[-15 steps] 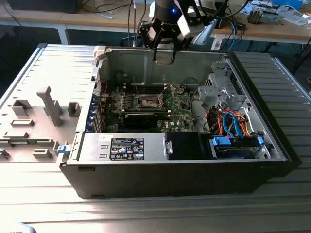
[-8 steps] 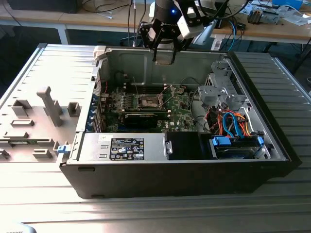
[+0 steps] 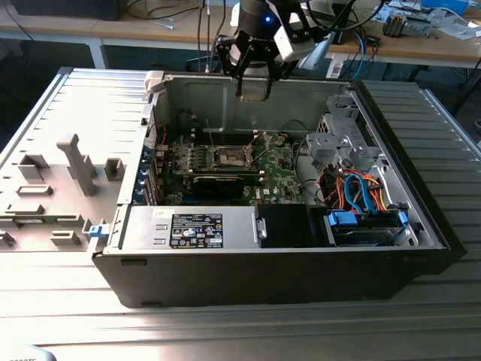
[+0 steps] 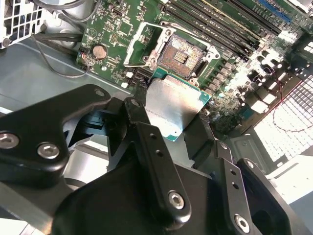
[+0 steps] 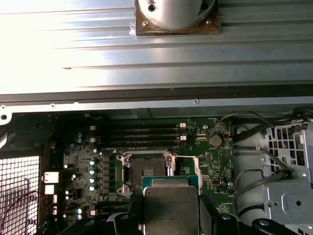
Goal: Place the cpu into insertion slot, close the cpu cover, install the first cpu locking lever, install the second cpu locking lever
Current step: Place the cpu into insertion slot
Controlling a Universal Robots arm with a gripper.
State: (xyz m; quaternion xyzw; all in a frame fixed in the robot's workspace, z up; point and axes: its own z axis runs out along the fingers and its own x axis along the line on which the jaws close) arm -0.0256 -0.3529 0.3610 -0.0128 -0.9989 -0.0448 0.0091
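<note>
Above motherboard: cpu tight between jaws

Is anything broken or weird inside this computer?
Nothing looks broken or spilled. The square socket on the green board is open and empty, because the chip is not in it yet. The gripper holds the chip between its fingers, above the board.

A ribbed grey metal table fronts a cluttered wooden bench.
</note>
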